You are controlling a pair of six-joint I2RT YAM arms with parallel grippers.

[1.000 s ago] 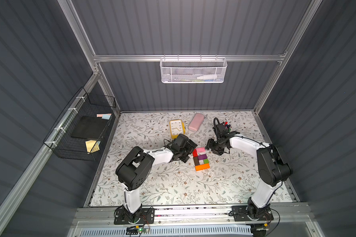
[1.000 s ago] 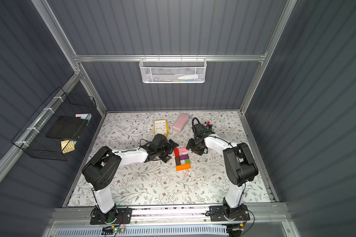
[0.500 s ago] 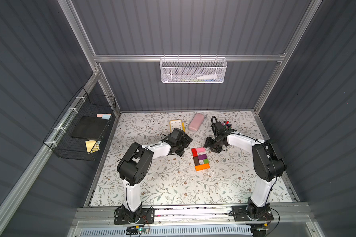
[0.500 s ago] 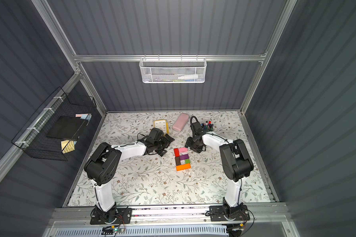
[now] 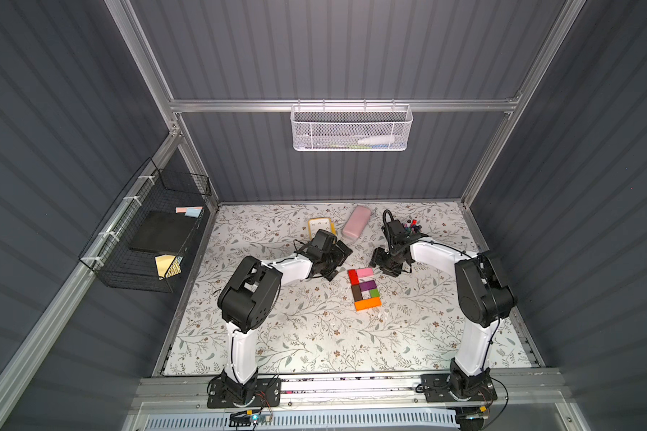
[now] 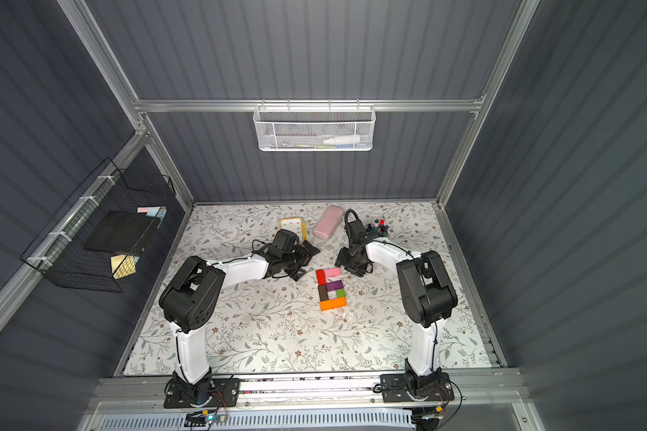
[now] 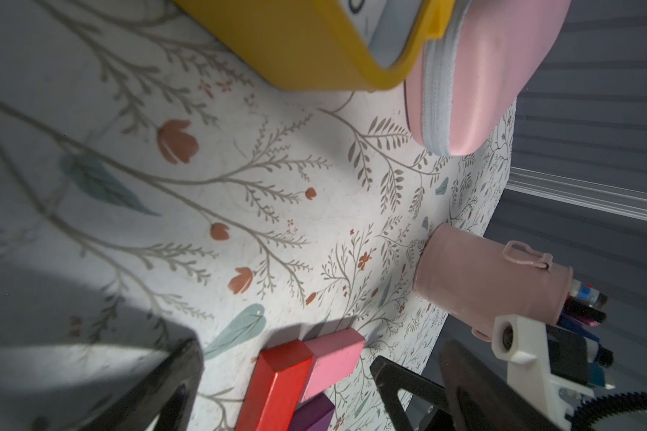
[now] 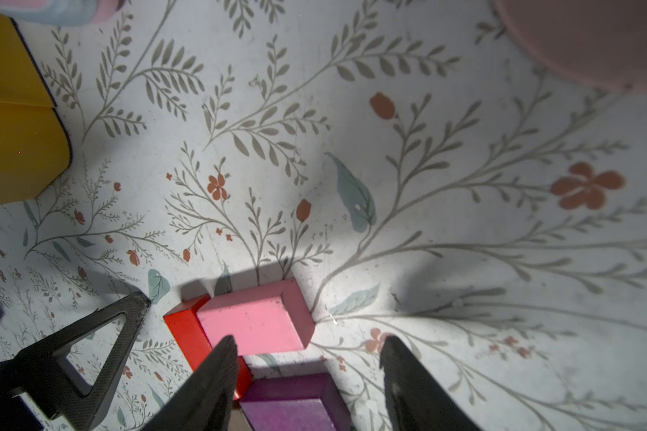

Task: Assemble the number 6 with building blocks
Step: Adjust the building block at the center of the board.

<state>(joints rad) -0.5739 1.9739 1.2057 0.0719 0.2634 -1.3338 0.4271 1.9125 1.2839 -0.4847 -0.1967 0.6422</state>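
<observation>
The number 6 [image 5: 365, 288] is laid flat near the middle of the bench [image 5: 314, 336]. It is made of six building blocks [image 6: 331, 289] set close together. The pink block [image 5: 365, 272] is placed at the top. The red block [image 5: 353, 276] is set on the upper left side, and the dark brown block [image 5: 356, 293] is set below it. The purple block [image 5: 368, 286] is used for the middle bar. The small green cube [image 5: 375, 293] is put on the right, under the purple one. The long orange block [image 5: 367, 303] is laid along the bottom. A small bare square of bench is left in the middle of the lower part.

The left hand [image 7: 284, 352] is held low beside the top left of the number. Its fingers are spread wide, and nothing is held in it. The red and pink blocks are seen between its fingers in the left wrist view.

The right hand [image 8: 309, 341] is held low near the pink block. Its fingers are kept partly apart, and nothing is gripped between them. Whether the pink block is touched by a finger cannot be told.

A yellow box [image 5: 320, 227], a big pink case [image 5: 356, 222] and a pink cup of pens [image 7: 490, 276] are kept farther back on the bench.
</observation>
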